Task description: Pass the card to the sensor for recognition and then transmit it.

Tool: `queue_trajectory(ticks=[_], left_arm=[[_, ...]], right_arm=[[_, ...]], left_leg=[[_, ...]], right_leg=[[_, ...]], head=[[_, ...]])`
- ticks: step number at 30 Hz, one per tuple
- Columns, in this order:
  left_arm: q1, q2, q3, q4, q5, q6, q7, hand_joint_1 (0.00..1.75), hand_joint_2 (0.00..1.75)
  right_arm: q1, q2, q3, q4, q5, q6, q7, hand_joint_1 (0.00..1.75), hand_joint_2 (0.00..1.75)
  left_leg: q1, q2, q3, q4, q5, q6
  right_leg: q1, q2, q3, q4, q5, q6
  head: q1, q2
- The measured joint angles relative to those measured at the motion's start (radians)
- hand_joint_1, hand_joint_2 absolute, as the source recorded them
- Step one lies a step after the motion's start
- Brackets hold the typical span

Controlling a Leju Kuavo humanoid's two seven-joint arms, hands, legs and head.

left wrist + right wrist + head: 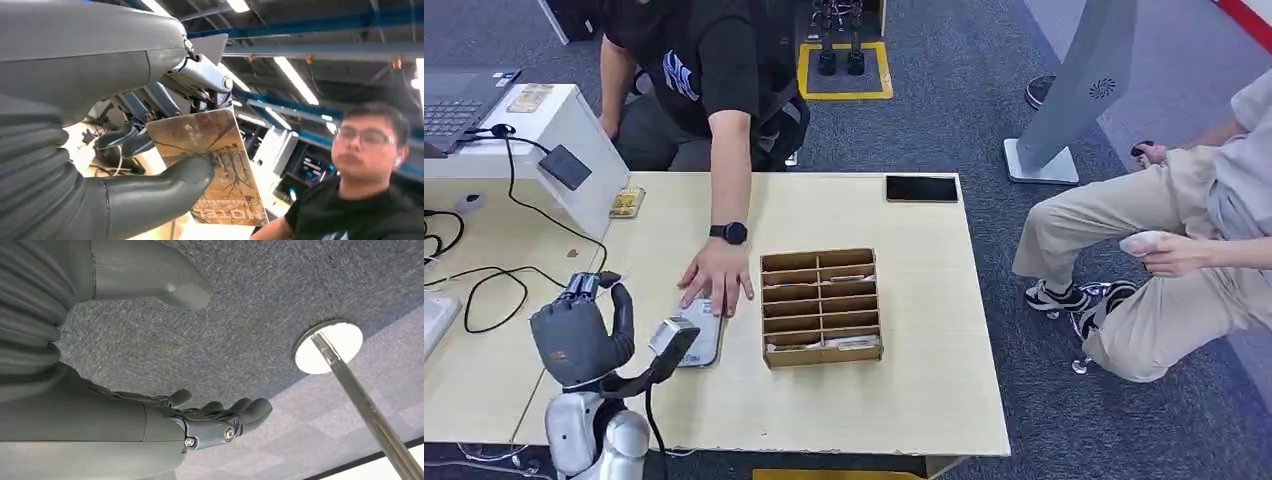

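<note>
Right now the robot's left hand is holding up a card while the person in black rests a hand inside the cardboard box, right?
Not quite. The left hand does hold the card, but the head view shows the person's hand flat on the table beside the cardboard box, not inside it.

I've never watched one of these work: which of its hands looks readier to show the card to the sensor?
The left hand: it already pinches the card above the table. The right hand hangs empty over the floor.

Both hands, left hand [582, 335] and right hand [150, 365], are matte grey with ribbed wrist covers, thick thumbs, darker fingers [220, 417] and small silver screws; the forearm is silver.
</note>
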Motion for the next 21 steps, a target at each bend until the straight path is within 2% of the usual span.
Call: queue_trajectory(ticks=[5,8,10,13,18,21], left_arm=[[0.006,0.005,-0.016,0.057,-0.139,0.000,0.140,1.75,1.75],[0.012,0.014,-0.055,0.090,-0.159,0.000,0.259,1.75,1.75],[0.016,0.018,-0.064,0.097,-0.158,0.000,0.298,1.75,1.75],[0.024,0.021,-0.064,0.101,-0.143,0.000,0.310,1.75,1.75],[0.030,0.015,-0.037,0.112,-0.111,0.000,0.252,1.75,1.75],[0.034,0.014,-0.014,0.126,-0.133,0.000,0.251,1.75,1.75]], right_arm=[[0.000,0.000,0.000,0.000,0.015,0.000,-0.001,0.00,1.75],[0.000,0.002,-0.001,0.001,0.016,0.000,-0.001,0.00,1.75],[0.000,0.002,-0.003,0.001,0.016,0.000,0.000,0.00,1.75],[0.001,0.002,-0.006,0.001,0.015,0.000,0.002,0.00,1.75],[0.001,0.002,-0.009,0.000,0.012,0.000,0.006,0.00,1.75],[0.001,0.002,-0.009,0.000,0.011,0.000,0.010,0.00,1.75]], left_leg=[[0.000,0.000,0.000,0.000,0.000,0.000],[0.000,0.000,0.000,0.000,0.000,0.000],[0.000,0.000,0.000,0.000,0.000,0.000],[0.000,0.000,0.000,0.000,0.000,0.000],[0.000,0.000,0.000,0.000,0.000,0.000],[0.000,0.000,0.000,0.000,0.000,0.000]], right_leg=[[0.000,0.000,0.000,0.000,0.000,0.000],[0.000,0.000,0.000,0.000,0.000,0.000],[0.000,0.000,0.000,0.000,0.000,0.000],[0.000,0.000,0.000,0.000,0.000,0.000],[0.000,0.000,0.000,0.000,0.000,0.000],[0.000,0.000,0.000,0.000,0.000,0.000]], head=[[0.000,0.000],[0.000,0.000],[0.000,0.000],[0.000,0.000],[0.000,0.000],[0.000,0.000]])
